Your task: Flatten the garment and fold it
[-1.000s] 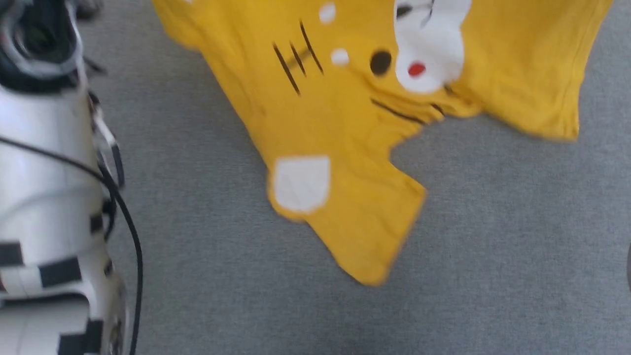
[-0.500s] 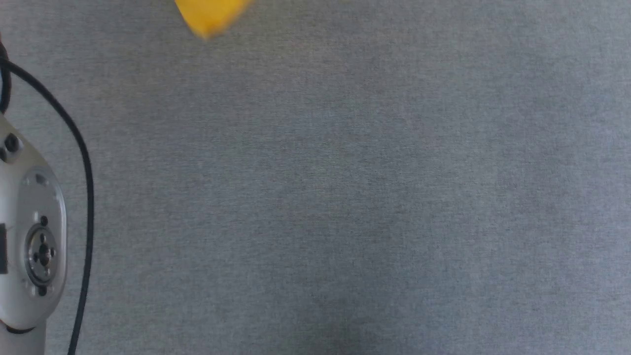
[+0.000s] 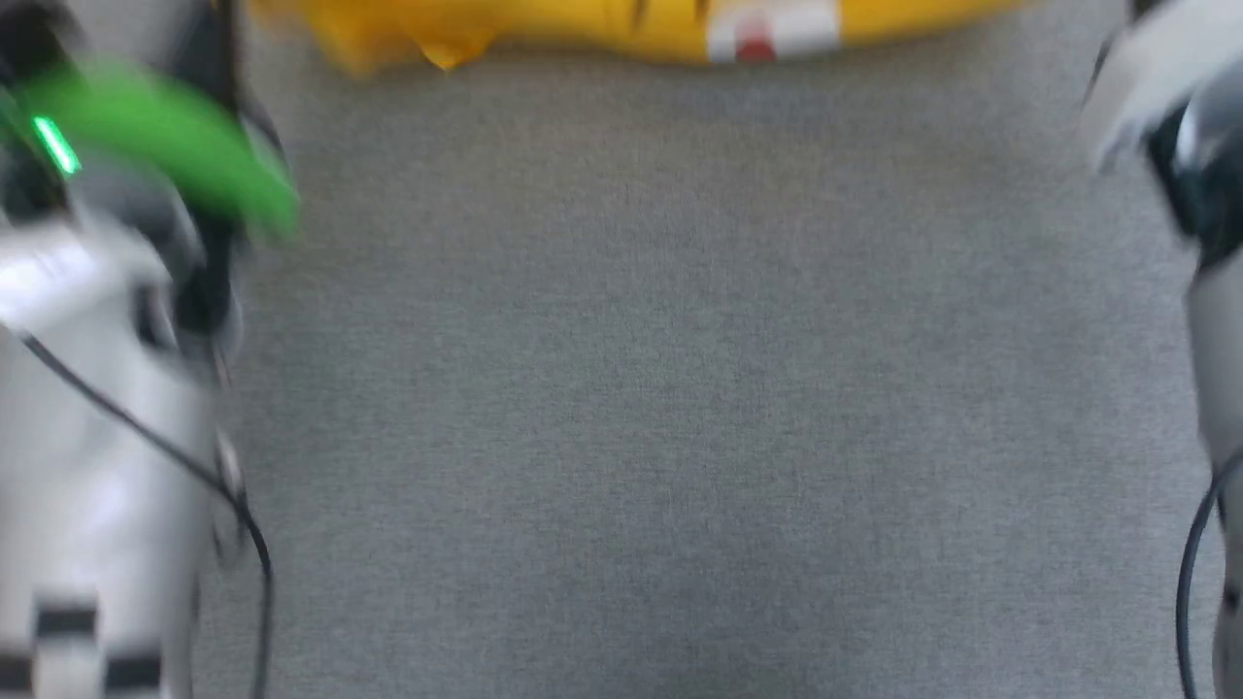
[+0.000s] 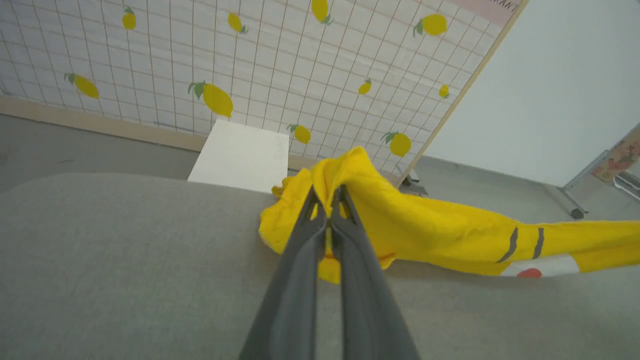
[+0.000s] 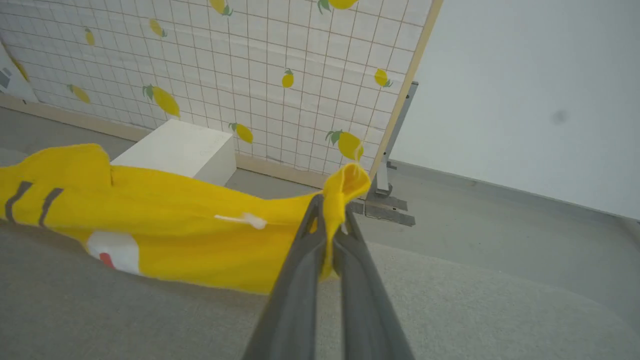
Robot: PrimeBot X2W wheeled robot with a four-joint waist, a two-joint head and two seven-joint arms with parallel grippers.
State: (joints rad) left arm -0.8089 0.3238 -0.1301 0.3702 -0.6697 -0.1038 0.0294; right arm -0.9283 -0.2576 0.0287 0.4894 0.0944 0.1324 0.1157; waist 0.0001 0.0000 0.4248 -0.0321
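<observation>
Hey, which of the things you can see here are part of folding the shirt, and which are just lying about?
Part of the job: yellow T-shirt; left gripper and right gripper, both shut on its ends; grey surface beneath.
Just lying about: white box; lemon-print panel; metal stand foot.

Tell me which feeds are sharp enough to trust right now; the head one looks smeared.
Head view: heavy motion blur, the garment a yellow smear at the top edge, the left arm and right arm streaked. Left wrist view: sharp, evenly lit, left hand shut on the garment. Right wrist view: equally sharp, right hand shut on it too.
</observation>
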